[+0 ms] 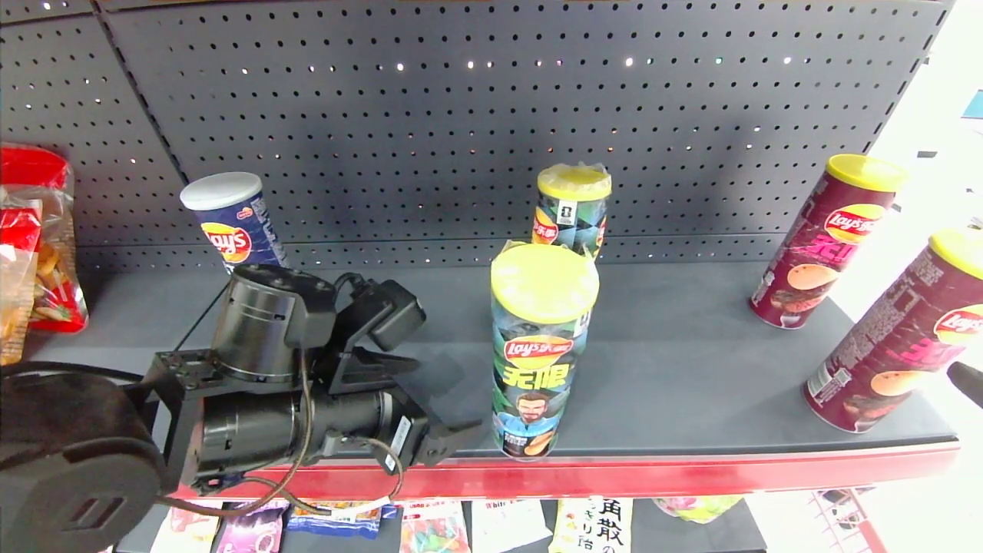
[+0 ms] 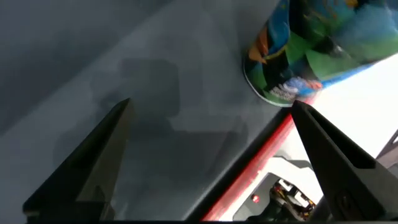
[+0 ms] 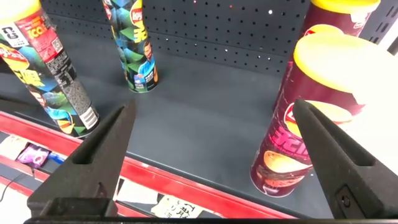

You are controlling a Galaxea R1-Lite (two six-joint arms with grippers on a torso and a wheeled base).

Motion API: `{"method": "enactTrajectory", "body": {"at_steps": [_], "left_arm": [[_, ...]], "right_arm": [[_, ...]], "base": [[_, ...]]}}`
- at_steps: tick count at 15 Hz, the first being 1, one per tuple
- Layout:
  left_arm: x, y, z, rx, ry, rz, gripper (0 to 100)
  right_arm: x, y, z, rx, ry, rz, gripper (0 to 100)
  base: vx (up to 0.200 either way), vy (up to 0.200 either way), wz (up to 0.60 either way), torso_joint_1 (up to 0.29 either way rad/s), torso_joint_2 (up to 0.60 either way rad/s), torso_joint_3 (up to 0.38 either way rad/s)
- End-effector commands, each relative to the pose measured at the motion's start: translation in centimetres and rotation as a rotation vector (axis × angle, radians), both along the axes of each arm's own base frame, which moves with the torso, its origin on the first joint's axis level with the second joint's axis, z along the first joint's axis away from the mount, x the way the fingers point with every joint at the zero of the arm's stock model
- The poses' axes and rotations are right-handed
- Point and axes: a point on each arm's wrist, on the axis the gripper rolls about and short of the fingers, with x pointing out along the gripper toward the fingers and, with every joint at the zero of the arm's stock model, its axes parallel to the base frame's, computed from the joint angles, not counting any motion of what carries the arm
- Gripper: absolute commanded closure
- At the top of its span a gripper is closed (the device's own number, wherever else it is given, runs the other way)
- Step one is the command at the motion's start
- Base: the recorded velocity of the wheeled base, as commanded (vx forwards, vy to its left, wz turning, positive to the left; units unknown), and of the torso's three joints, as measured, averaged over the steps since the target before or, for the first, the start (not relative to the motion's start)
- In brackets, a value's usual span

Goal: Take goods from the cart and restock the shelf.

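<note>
Altogether 5 chip cans stand upright on the grey shelf (image 1: 676,361): 1 blue can (image 1: 230,223) with a white lid at the back left, 2 yellow-lidded green ones in the middle, the front green can (image 1: 541,353) and the rear green can (image 1: 572,207), and 2 maroon ones at the right, the rear maroon can (image 1: 825,242) and the front maroon can (image 1: 898,338). The left claw (image 1: 445,395) hangs low over the shelf's red front edge with its 2 fingers spread apart and empty, just beside the front green can. The right claw (image 3: 214,106) is likewise spread wide, holding nothing, near the front maroon can.
</note>
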Motion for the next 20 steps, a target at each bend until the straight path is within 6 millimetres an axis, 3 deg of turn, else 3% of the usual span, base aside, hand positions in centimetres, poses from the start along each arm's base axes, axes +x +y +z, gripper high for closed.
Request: {"method": "enactTrajectory", "body": {"at_steps": [1, 20], "left_arm": [[0.7, -0.5, -0.5, 0.009, 0.012, -0.002, 0], [2.3, -2.9, -0.7, 0.010, 0.000, -0.034, 0]], "right_arm": [[0.1, 0.0, 0.1, -0.001, 0.001, 0.001, 0], [0.1, 0.0, -0.2, 0.006, 0.012, 0.003, 0]], "base": [[0.000, 0.000, 0.00, 0.000, 0.00, 0.000], [0.000, 0.000, 0.00, 0.000, 0.00, 0.000]]}}
